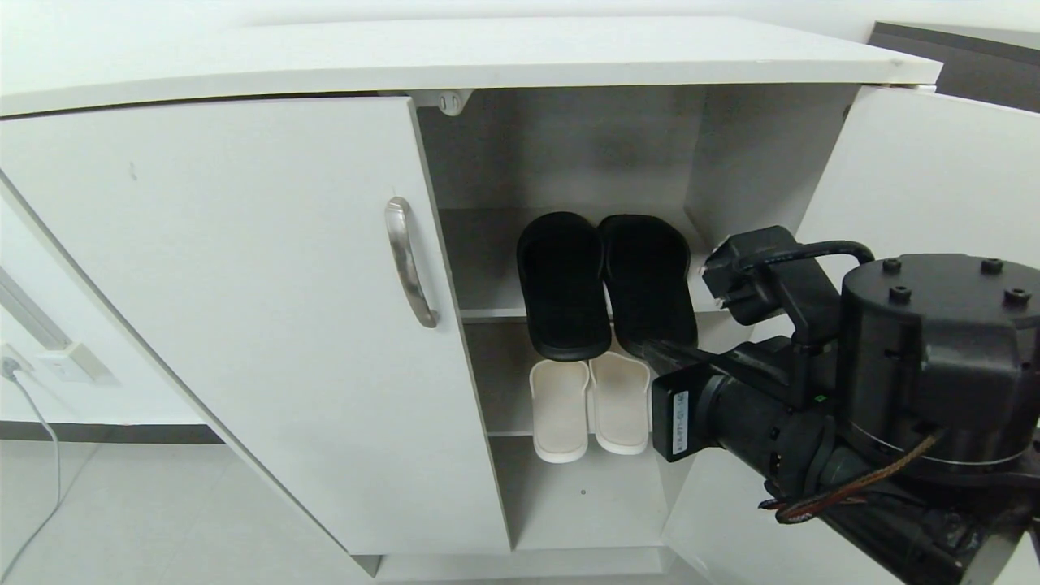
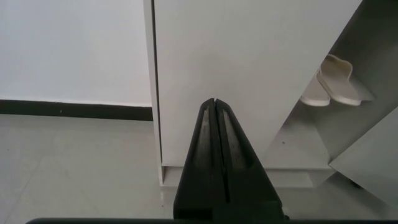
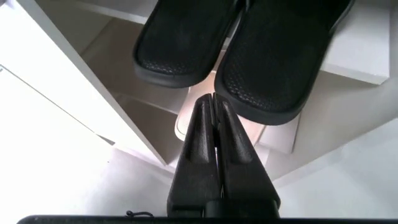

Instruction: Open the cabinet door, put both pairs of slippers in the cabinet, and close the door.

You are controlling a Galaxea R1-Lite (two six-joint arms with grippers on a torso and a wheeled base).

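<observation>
Right wrist view: right tool just beside black slippers

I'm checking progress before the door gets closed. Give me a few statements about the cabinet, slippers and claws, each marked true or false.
1. The black slippers lie on a shelf above the white slippers. True.
2. The cabinet's right door is shut. False: it stands open; the left door is the shut one.
3. The right claw is open wide. False: it is shut and empty, just in front of the black slippers.
4. The left claw is shut. True.
5. The white slippers lie on the floor. False: they lie on the lower shelf inside the cabinet.
</observation>
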